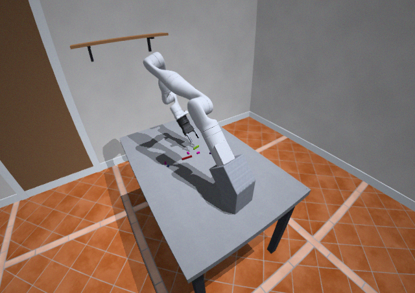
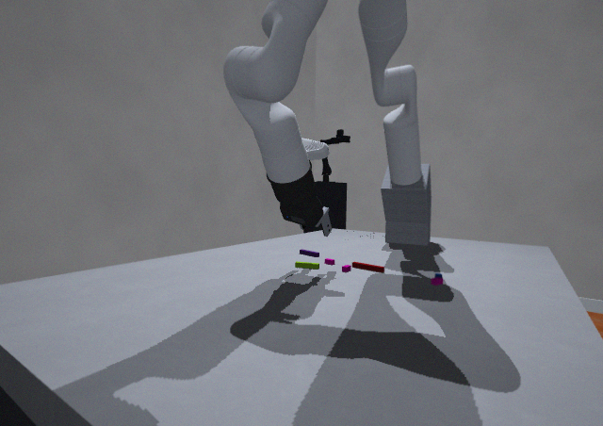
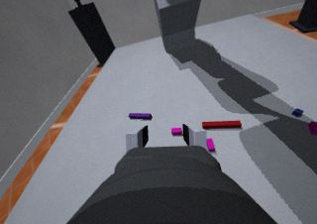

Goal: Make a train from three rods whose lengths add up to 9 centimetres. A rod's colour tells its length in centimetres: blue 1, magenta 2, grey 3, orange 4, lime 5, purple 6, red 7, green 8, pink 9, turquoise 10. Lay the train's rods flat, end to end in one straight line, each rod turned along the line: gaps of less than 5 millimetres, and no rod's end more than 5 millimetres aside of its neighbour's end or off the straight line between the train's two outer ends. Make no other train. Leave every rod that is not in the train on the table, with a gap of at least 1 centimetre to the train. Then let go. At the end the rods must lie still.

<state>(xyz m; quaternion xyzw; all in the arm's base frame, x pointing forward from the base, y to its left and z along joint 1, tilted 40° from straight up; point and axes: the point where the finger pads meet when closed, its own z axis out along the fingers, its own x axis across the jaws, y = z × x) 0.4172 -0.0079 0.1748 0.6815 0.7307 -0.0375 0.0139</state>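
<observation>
Hand (image 2: 325, 226) hung released and empty just above the lime rod (image 2: 306, 265) on the table (image 2: 146, 314), two magenta rods (image 2: 329, 261) (image 2: 346, 268) close beside the lime one, so likely the first pick, next needing a straight drop over it.

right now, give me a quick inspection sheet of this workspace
surface: grey table, crossed by the arm's shadows
job's things: lime rod, purple rod, red rod, two magenta rods lie flat and apart; a third magenta rod and blue rod sit close together off to one side; no train made
clutter: nothing seen
gripper: gripper open, holding nothing, above the table near the lime and purple rods
cables: nothing seen
surroundings: grey pedestal under the arm, wall shelf, tiled floor
</observation>
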